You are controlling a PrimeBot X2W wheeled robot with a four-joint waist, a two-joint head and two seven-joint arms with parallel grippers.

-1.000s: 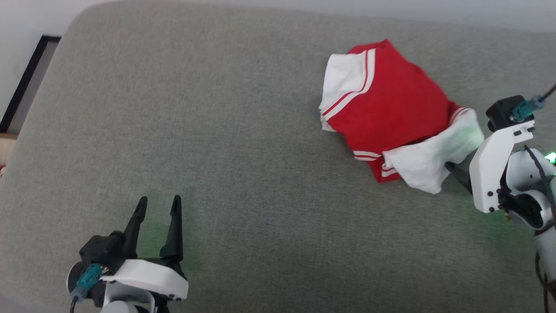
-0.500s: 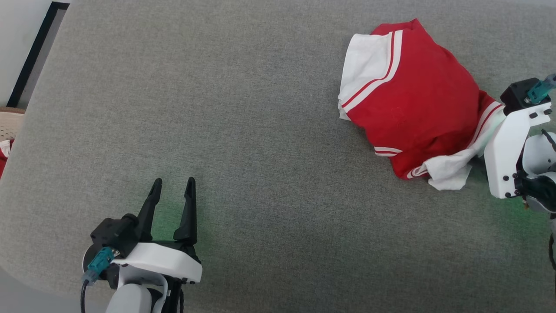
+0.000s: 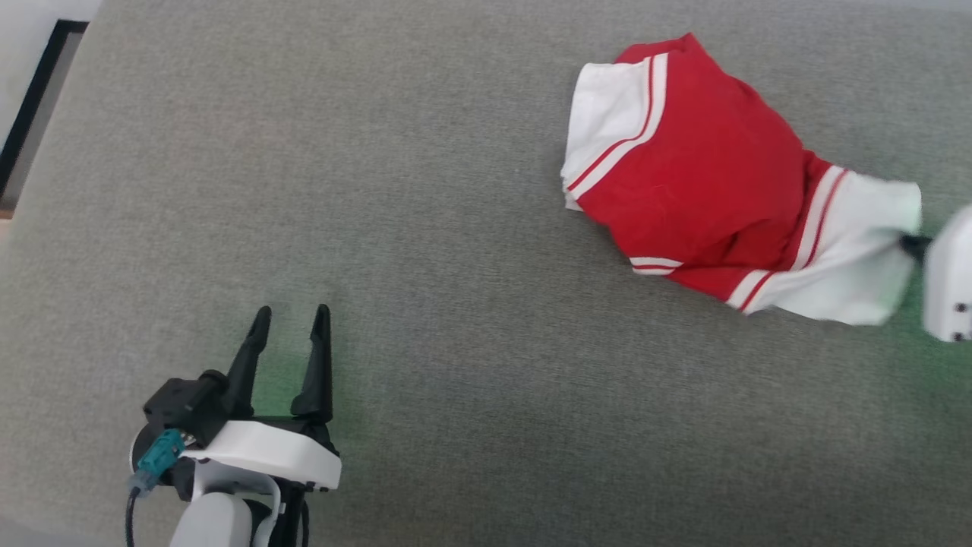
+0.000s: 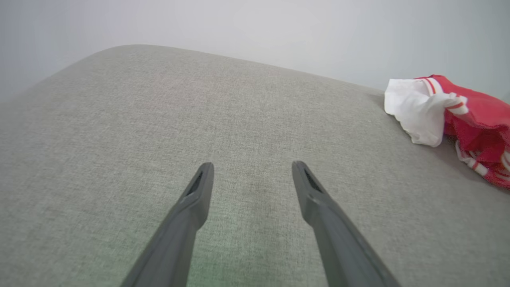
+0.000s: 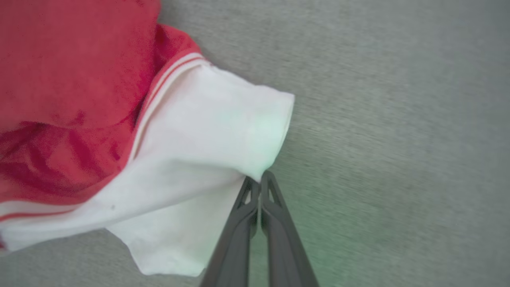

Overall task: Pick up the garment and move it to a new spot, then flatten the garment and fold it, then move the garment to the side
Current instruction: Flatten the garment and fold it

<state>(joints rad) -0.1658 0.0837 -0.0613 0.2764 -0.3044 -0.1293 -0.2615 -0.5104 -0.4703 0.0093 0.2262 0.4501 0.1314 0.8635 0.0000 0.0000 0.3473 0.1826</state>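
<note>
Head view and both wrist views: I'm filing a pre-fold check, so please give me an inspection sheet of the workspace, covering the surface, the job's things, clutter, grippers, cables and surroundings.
Surface: grey fabric surface, woven, with a rounded far corner.
Job's things: red garment lies crumpled at the right, with one white sleeve stretched toward the right edge.
Clutter: nothing seen.
Grippers: left gripper is open over bare fabric, apart from the garment. Right gripper is shut, pinching the sleeve's edge.
Cables: teal plug with a dark cable at the left wrist, off the garment.
Surroundings: pale wall behind. Dark frame at upper left.
</note>
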